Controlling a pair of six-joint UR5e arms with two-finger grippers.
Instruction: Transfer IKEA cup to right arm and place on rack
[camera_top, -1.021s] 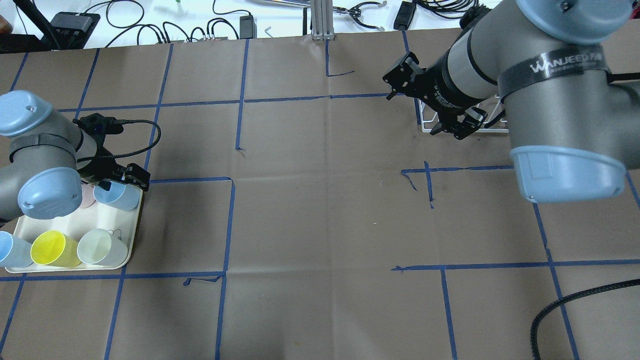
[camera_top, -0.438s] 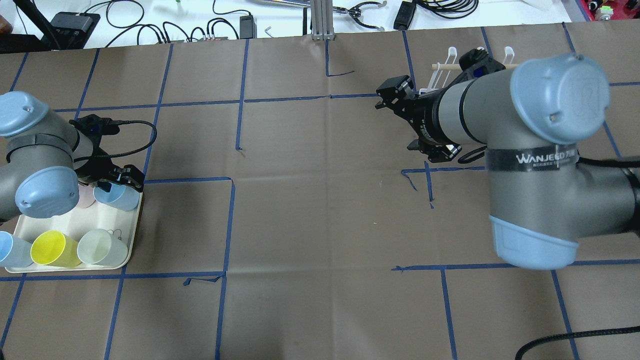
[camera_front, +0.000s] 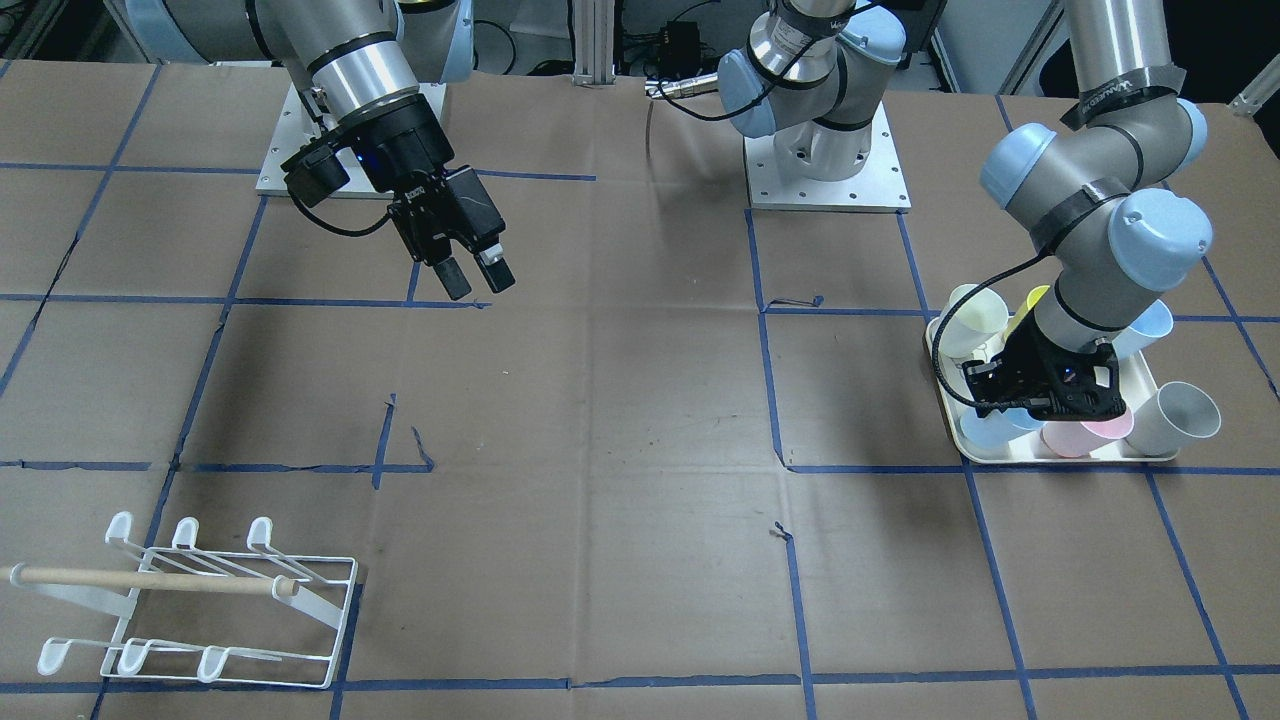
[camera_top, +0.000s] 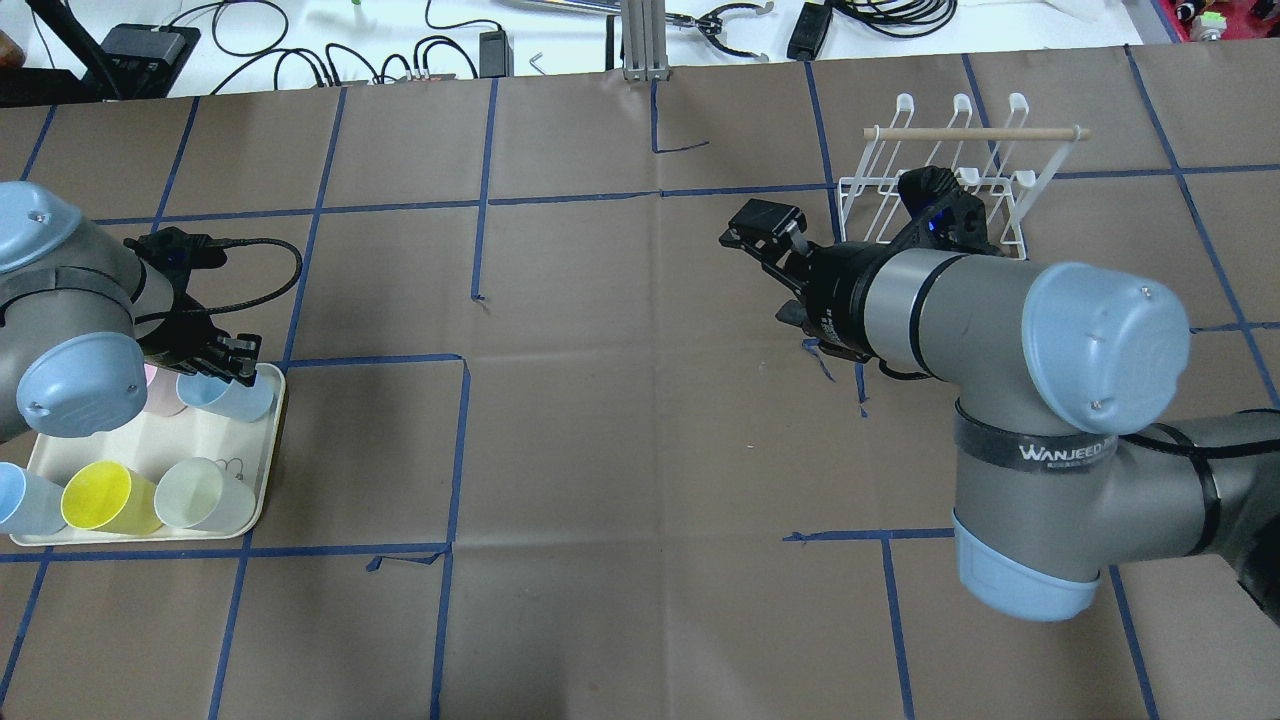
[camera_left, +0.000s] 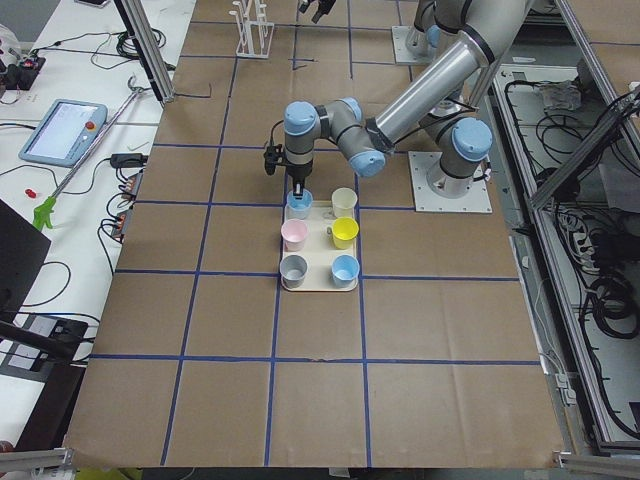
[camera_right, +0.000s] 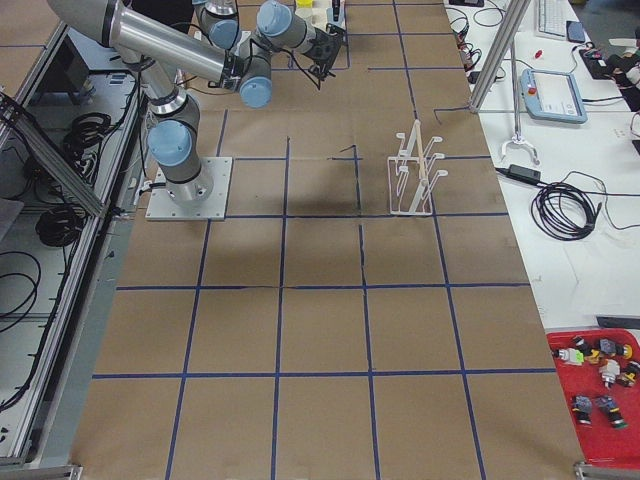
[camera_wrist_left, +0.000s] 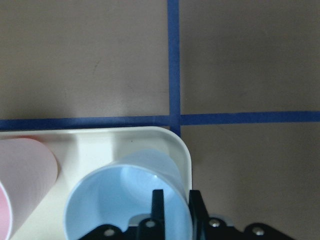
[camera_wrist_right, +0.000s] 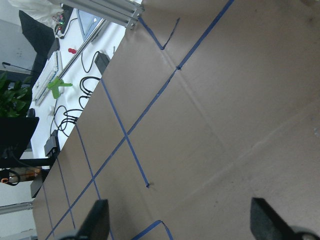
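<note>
A light blue IKEA cup (camera_top: 238, 398) lies at the far corner of the cream tray (camera_top: 258, 508). My left gripper (camera_top: 232, 368) is closing on its rim. In the left wrist view one finger (camera_wrist_left: 157, 207) is inside the cup (camera_wrist_left: 120, 200) and the other outside, with the wall between them. My right gripper (camera_front: 476, 276) hangs open and empty above the table, left of the white wire rack (camera_top: 940, 185) in the overhead view. Its fingers (camera_wrist_right: 97, 220) stand wide apart over bare brown paper. The rack (camera_front: 200, 600) holds nothing.
The tray (camera_front: 1050, 457) also holds a pink cup (camera_front: 1085, 432), a yellow cup (camera_top: 100, 497), a pale green cup (camera_top: 200, 493) and another blue cup (camera_top: 20, 500). Blue tape lines grid the brown table cover. Cables and boxes lie beyond the table's far edge.
The right arm has swung off the rack towards the table's middle, its gripper still open. The left gripper has shifted slightly left at the tray, staying on the blue cup.
</note>
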